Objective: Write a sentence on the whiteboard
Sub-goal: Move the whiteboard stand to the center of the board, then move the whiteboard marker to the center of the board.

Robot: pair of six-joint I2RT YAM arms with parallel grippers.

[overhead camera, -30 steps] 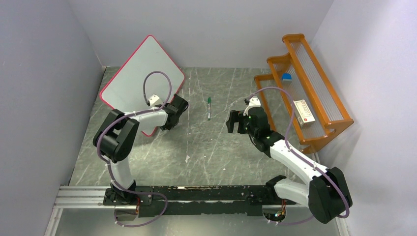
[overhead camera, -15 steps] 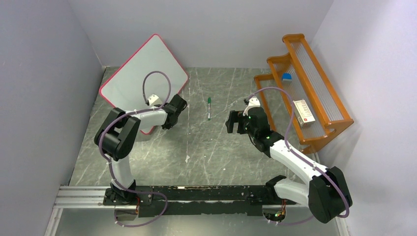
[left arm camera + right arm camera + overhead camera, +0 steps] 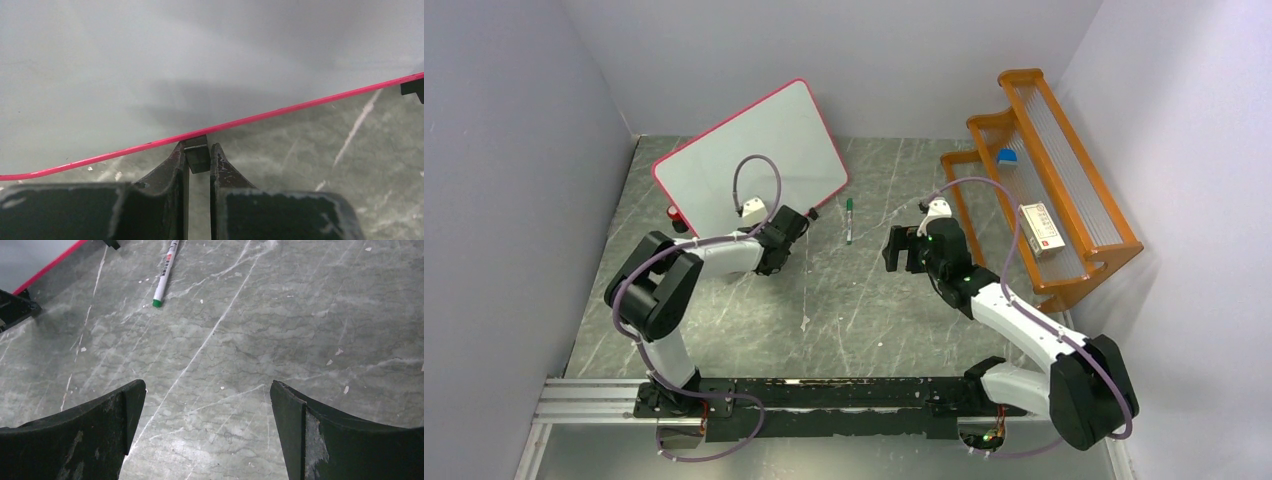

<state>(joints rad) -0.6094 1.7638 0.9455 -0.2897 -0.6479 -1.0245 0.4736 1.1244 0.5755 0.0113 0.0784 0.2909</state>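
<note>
The whiteboard (image 3: 749, 150) with its thin pink-red frame stands tilted at the back left of the table, its face blank; no green sentence shows on it. My left gripper (image 3: 796, 226) is at its lower edge. In the left wrist view the gripper (image 3: 199, 148) is shut on a small black foot (image 3: 196, 155) under the pink frame of the whiteboard (image 3: 150, 75). A green-capped marker (image 3: 849, 220) lies on the table between the arms and also shows in the right wrist view (image 3: 165, 272). My right gripper (image 3: 894, 250) is open and empty (image 3: 207, 405), just right of the marker.
An orange wooden rack (image 3: 1084, 250) stands at the right, with a blue object (image 3: 1007, 156) and a white box (image 3: 1042, 228) on its shelves. A small red object (image 3: 674, 214) sits by the board's left lower corner. Grey walls close in left, back and right.
The whiteboard has swung from a diamond stance on one corner to a lesser tilt and shifted right. My left gripper moved right with it. The right arm has not moved.
</note>
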